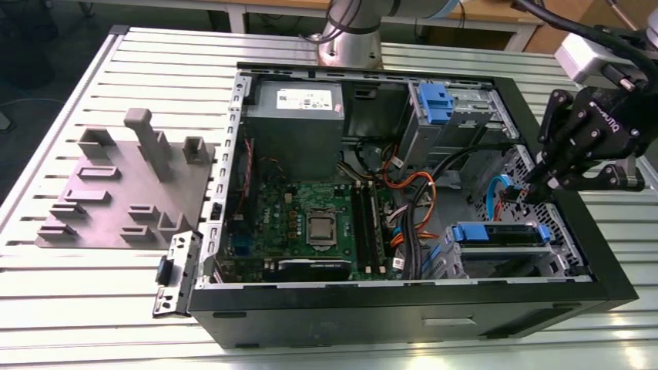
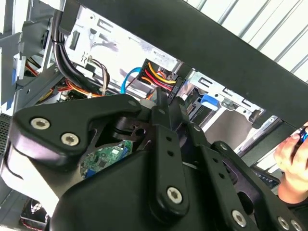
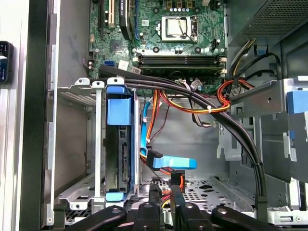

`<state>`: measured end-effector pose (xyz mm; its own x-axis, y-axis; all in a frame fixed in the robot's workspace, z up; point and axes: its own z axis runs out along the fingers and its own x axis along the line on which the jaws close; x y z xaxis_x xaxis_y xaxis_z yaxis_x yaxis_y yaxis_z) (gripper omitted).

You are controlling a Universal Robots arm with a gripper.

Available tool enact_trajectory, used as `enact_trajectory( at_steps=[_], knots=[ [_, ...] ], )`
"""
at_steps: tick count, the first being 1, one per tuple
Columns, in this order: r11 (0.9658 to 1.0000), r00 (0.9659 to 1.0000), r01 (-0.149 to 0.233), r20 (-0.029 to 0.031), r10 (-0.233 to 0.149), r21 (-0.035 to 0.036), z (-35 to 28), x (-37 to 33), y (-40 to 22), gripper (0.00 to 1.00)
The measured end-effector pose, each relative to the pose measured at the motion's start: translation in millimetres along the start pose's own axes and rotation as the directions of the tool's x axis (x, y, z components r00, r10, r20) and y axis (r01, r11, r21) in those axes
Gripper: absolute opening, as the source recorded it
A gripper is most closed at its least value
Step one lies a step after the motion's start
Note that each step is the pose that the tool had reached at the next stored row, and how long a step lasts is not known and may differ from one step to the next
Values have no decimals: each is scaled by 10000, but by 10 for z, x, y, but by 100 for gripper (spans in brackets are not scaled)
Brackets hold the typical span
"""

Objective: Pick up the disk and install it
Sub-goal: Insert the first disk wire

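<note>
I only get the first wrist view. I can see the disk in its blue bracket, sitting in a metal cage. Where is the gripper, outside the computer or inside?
Observer: In the exterior view the gripper reaches into the open case at the exterior view's right, just above the cage holding the disk.
Operator: Is there anything on the table next to the computer?
Observer: Yes, a grey fixture plate with upright blocks lies on the table, at the exterior view's left of the case.
Operator: Is somebody close by?
Observer: The second wrist view shows a person's hand beyond the case wall.
</note>
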<state>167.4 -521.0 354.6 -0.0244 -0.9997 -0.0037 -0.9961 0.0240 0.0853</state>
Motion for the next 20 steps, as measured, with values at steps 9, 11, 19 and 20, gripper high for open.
enact_trajectory(
  at_steps=[9, 11, 19, 20],
  knots=[
    [10000, 9990, -38, -442, 37, -15, 20, 1, -14, 37],
    [10000, 9988, -33, -479, 32, -14, 47, 0, -19, 37],
    [10000, 9988, 34, -484, -35, -15, 105, -6, -42, 36],
    [10000, 9988, 34, -486, -35, -14, 111, -6, -43, 29]
  ],
)
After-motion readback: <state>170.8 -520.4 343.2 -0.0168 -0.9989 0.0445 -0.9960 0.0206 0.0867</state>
